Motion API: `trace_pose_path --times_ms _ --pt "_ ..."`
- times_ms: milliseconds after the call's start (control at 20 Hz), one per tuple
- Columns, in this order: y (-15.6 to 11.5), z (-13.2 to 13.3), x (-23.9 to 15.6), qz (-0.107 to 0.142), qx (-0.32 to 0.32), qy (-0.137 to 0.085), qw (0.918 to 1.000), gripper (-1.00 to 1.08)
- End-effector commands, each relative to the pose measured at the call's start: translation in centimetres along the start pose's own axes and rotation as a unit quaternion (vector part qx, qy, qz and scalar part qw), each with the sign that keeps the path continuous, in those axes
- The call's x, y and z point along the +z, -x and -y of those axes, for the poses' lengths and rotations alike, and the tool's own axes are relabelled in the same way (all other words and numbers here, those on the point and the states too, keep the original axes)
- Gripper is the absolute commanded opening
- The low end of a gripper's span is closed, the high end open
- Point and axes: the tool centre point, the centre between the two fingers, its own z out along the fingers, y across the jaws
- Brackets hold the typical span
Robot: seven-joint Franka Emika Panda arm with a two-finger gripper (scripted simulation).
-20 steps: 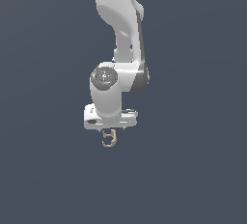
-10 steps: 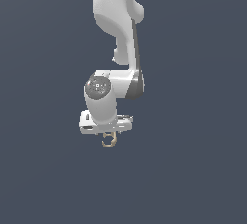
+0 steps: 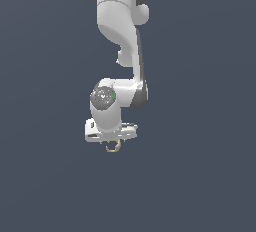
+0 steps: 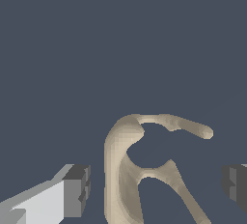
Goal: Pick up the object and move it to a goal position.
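The object (image 3: 113, 147) is a tiny tan piece with curved, claw-like loops, showing just below my white gripper (image 3: 112, 141) in the exterior view. In the wrist view the object (image 4: 123, 170) stands between my two fingers. My gripper (image 4: 157, 185) is open around it: one dark finger pad (image 4: 77, 189) and the other (image 4: 235, 182) each stand apart from the piece, with a visible gap on both sides. The object's lower part is cut off by the edge of the wrist view.
The white arm (image 3: 120, 36) comes down from the top of the exterior view. Around it is only a uniform dark blue-grey surface (image 3: 200, 176); no other objects or edges show.
The arm has folded lower and the gripper has come down over the object. The object has stayed almost in place below the hand.
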Motion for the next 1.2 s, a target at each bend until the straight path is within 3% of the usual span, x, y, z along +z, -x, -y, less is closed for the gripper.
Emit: trace_pose_path --times_ms 0,350,400,1150 --pt "0.06 -0.01 1.36 0.0 0.0 0.0 1.0 1.0" --pt "-0.09 -0.03 2.26 0.0 0.0 0.0 1.0 1.0" --pt "-0.09 -0.03 2.26 0.0 0.0 0.0 1.0 -1.0" --pt "0.2 -0.16 1.83 0.0 0.0 0.0 1.0 -1.0"
